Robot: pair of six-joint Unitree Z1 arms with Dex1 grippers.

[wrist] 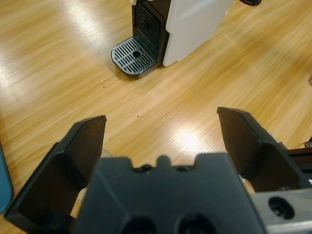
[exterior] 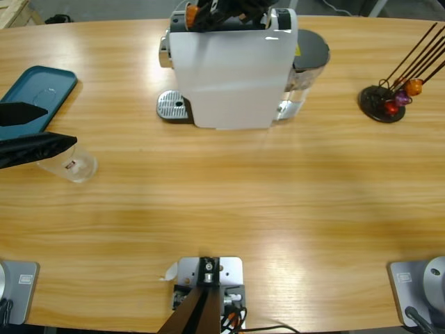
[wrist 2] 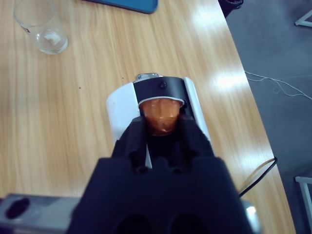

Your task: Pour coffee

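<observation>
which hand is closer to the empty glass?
Left. The left hand sits open right beside the glass; the right hand is over the coffee machine, holding an orange capsule.

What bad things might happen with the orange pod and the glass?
The right tool grips the small orange capsule just above the slot of the white coffee machine; if it is off-centre, the capsule may jam or drop.

The left tool, open, hangs right beside the clear glass tumbler; a careless move could knock it over.

The glass is not on the machine's round metal drip tray, so brewing now would spill.
</observation>
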